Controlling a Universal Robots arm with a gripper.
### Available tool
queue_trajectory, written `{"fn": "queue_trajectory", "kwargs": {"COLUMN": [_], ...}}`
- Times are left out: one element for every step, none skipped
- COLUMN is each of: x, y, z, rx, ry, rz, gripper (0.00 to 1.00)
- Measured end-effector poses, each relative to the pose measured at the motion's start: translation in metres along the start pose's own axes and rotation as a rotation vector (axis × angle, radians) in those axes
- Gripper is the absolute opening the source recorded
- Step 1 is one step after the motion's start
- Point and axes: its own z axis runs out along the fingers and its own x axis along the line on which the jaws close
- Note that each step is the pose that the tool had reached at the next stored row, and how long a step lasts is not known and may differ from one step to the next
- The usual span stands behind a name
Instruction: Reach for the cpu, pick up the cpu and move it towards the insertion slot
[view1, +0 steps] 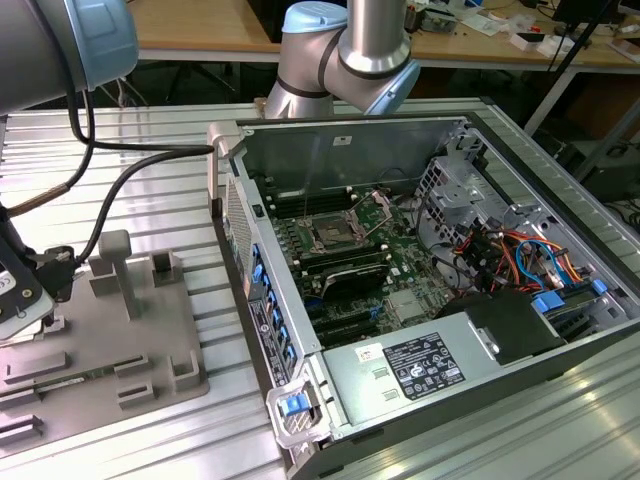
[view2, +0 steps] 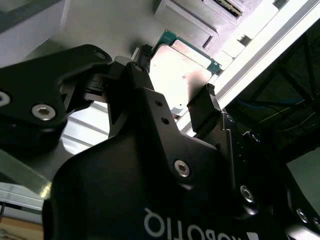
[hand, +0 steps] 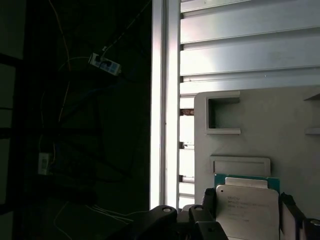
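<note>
In the exterior view the grey robot arm (view1: 350, 40) reaches to the exterior view's left edge, where its lower end is cut off above the grey plastic tray with raised blocks (view1: 120, 350), so the grasp itself is hard to make out there. In both wrist views the black two-fingered gripper (view2: 175, 82) (hand: 247, 205) has its fingers (view2: 202, 105) (hand: 210, 197) closed against two opposite edges of the cpu (view2: 180, 75) (hand: 247, 212), a small flat square chip with a silver-white metal top plate and a thin green rim. The gripper's dark body hides the chip's nearer part in the second wrist view, and the picture edge cuts it off in the first wrist view. The chip lies flat between the fingertips, its metal plate facing the gripper body and its green rim showing along the far edge. Being nearly square, it has no clear long axis. It sits over the tray, near the edge of the slatted aluminium table (hand: 240, 50) – whether it touches the tray I cannot tell. The insertion slot (view1: 330, 236), a square silver-framed socket with a dark centre, lies well apart on the green board inside the open metal computer case (view1: 250, 160)
</note>
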Motion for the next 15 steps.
{"fn": "queue_trajectory", "kwargs": {"x": [0.0000,0.0000,0.0000,0.0000,0.0001,0.0001,0.0001,0.0001,0.0001,0.0001,0.0001,0.0001,0.0001,0.0001,0.0002], "y": [0.0000,0.0000,0.0001,0.0001,0.0001,0.0001,0.0002,0.0002,0.0002,0.0002,0.0003,0.0003,0.0003,0.0003,0.0003], "z": [-0.0005,-0.0011,-0.0015,-0.0021,-0.0026,-0.0034,-0.0040,-0.0047,-0.0051,-0.0055,-0.0060,-0.0064,-0.0068,-0.0071,-0.0077], "rx": [0.0000,0.0000,0.0000,0.0000,0.0000,0.0000,0.0000,0.0000,0.0000,0.0000,0.0000,0.0000,0.0000,0.0000,0.0000], "ry": [0.0001,0.0001,0.0001,0.0000,0.0001,0.0001,0.0001,0.0001,0.0001,0.0000,0.0001,0.0001,0.0001,0.0000,0.0001], "rz": [0.000,0.000,0.000,0.000,0.000,0.000,0.000,0.000,0.000,0.000,0.000,0.000,0.000,0.000,0.000], "gripper": [0.55,0.55,0.55,0.55,0.55,0.55,0.55,0.55,0.55,0.55,0.55,0.55,0.55,0.55,0.55]}}
